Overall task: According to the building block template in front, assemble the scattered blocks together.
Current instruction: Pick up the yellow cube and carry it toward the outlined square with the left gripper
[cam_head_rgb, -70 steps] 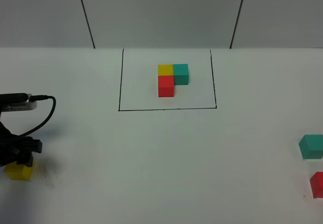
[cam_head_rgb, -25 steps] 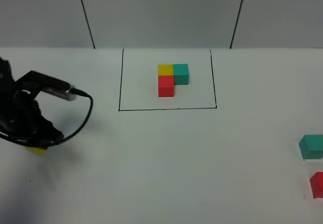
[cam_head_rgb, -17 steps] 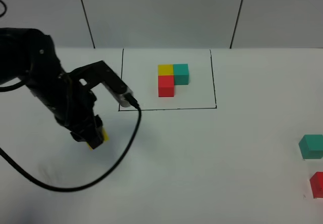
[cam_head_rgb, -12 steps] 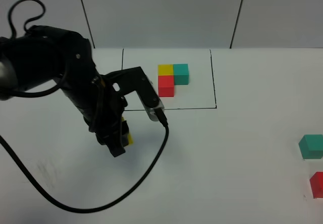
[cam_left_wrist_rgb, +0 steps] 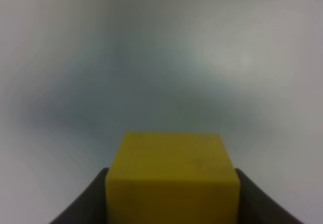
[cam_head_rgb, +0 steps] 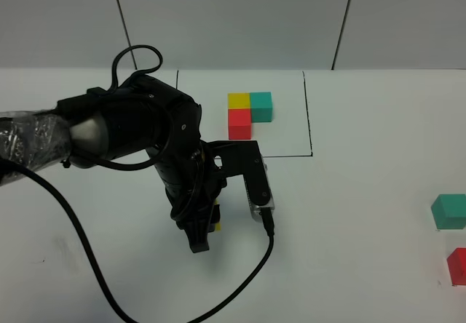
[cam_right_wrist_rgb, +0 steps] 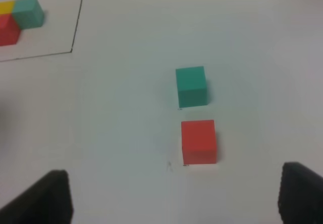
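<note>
My left gripper (cam_head_rgb: 206, 230) is shut on the yellow cube (cam_head_rgb: 216, 218) and holds it over the white table, just in front of the drawn rectangle. In the left wrist view the yellow cube (cam_left_wrist_rgb: 171, 178) fills the space between the dark fingers (cam_left_wrist_rgb: 83, 206). The template (cam_head_rgb: 248, 115), joined yellow, teal and red cubes, sits inside the black rectangle (cam_head_rgb: 240, 156). The loose teal cube (cam_head_rgb: 448, 212) and red cube (cam_head_rgb: 458, 265) lie at the far right. In the right wrist view the teal cube (cam_right_wrist_rgb: 191, 86) and red cube (cam_right_wrist_rgb: 199, 142) lie ahead of my open right gripper (cam_right_wrist_rgb: 174, 201).
The left arm's black cable (cam_head_rgb: 240, 294) loops over the table in front of the arm. The template also shows in the right wrist view (cam_right_wrist_rgb: 17, 17). A white wall with dark seams (cam_head_rgb: 124, 25) stands behind the table.
My left arm has carried the yellow cube from the table's far left edge rightward to in front of the rectangle. The teal and red cubes have not moved.
</note>
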You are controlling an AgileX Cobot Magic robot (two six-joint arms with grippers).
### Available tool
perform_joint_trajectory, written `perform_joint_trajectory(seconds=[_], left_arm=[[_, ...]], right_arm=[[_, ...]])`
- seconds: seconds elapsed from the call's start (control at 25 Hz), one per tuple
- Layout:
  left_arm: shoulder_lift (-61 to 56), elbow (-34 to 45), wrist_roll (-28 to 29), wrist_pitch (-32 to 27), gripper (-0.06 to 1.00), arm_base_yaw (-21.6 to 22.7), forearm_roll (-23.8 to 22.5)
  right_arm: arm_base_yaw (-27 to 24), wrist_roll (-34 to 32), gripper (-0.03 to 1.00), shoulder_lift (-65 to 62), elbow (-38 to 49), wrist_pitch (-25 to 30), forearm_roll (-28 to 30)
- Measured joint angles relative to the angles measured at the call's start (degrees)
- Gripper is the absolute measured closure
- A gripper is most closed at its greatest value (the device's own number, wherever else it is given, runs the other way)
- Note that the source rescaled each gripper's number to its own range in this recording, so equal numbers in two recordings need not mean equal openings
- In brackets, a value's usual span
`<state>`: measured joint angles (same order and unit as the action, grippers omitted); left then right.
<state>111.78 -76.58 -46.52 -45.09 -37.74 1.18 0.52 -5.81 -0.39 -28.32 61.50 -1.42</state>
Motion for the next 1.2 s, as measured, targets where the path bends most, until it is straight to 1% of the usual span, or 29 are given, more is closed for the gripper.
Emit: perform_joint_trajectory(seconds=[0.32,0.52,0.64,0.84,1.2], left_arm=[[4.9,0.0,-1.7,5.9,0.94,-0.1,-0.1],[7.8,0.0,-4.0,7.8,0.94,-0.1,-0.1],[8.5,0.0,-4.7,8.5,0.94,-0.1,0.0],[8.5,0.0,-7.7,9.0,0.94,-0.1,0.0],[8.5,0.0,-7.8,9.0,0.94,-0.1,0.1]], right_arm=[[0.0,0.0,0.21,0.0,0.0,0.0,0.0],[0.0,0.0,0.21,0.0,0.0,0.0,-0.1],[0.0,0.0,0.21,0.0,0.0,0.0,-0.1],[0.0,0.0,0.21,0.0,0.0,0.0,-0.1],[0.0,0.0,0.21,0.0,0.0,0.0,-0.1]])
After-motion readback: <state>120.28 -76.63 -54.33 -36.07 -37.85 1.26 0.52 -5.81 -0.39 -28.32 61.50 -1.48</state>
